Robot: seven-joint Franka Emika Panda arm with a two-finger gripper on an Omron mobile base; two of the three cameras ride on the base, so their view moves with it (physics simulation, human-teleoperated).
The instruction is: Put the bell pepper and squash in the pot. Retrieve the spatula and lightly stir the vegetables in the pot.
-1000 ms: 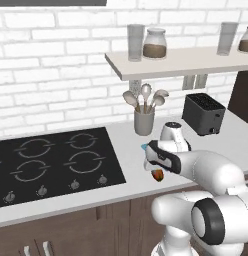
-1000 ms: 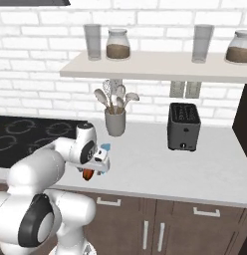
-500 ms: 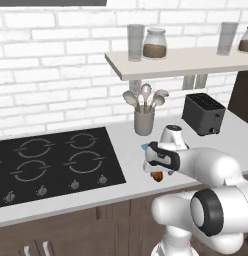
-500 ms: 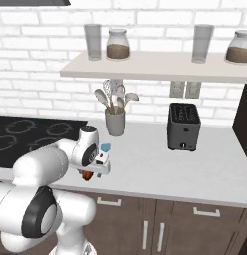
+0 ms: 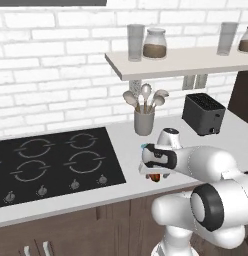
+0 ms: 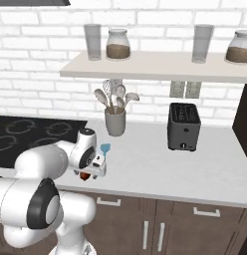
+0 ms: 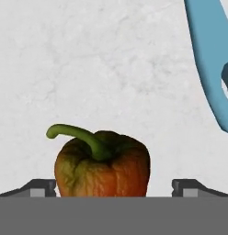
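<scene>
Though lower than before, gripper (image 7: 114, 188) apart, either side of bell pepper (image 7: 102, 164).

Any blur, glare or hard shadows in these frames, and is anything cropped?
Base views: sharp, flat even light, faint sheen on the hob, no hard shadows. Hand view: pepper crisp but cut by the bottom edge, spatula cropped at the right; the counter shows no clear shadow.

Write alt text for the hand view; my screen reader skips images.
A bell pepper, orange-red with a curved green stem, sits on the pale counter between the open gripper's two fingertips. A blue spatula lies at the upper right.
</scene>
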